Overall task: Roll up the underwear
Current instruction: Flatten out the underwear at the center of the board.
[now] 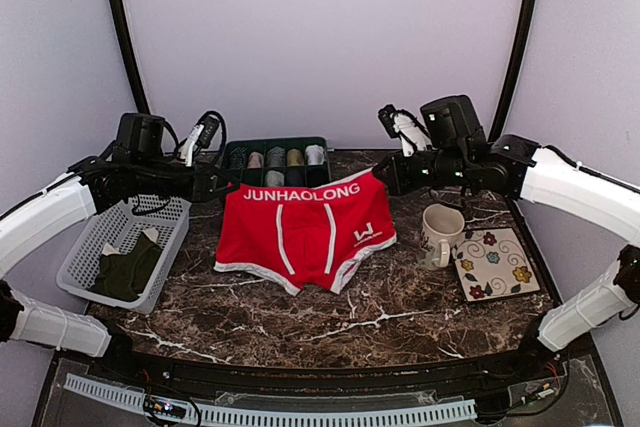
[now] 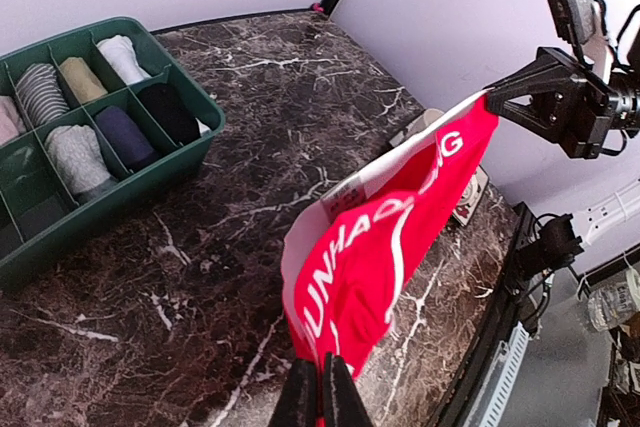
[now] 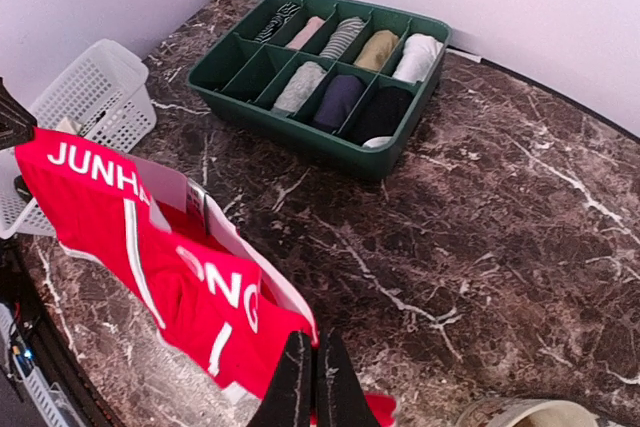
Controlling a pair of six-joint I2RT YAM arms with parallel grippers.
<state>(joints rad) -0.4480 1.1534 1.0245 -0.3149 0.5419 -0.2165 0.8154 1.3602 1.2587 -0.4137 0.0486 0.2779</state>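
Observation:
The red underwear [image 1: 300, 232] with white trim and "JUNHAOLONG" lettering hangs stretched above the marble table, held by its two waistband corners. My left gripper [image 1: 225, 187] is shut on the left corner; in the left wrist view its fingers [image 2: 322, 397] pinch the red fabric [image 2: 400, 237]. My right gripper [image 1: 384, 179] is shut on the right corner; in the right wrist view its fingers [image 3: 312, 387] clamp the waistband [image 3: 180, 267]. The leg hems hang lowest, near the table surface.
A green divider tray [image 1: 232, 155] with several rolled garments stands at the back centre. A white basket [image 1: 95, 247] with a dark olive garment [image 1: 130, 269] is at the left. A mug [image 1: 440, 234] and a floral coaster [image 1: 497, 265] are at the right.

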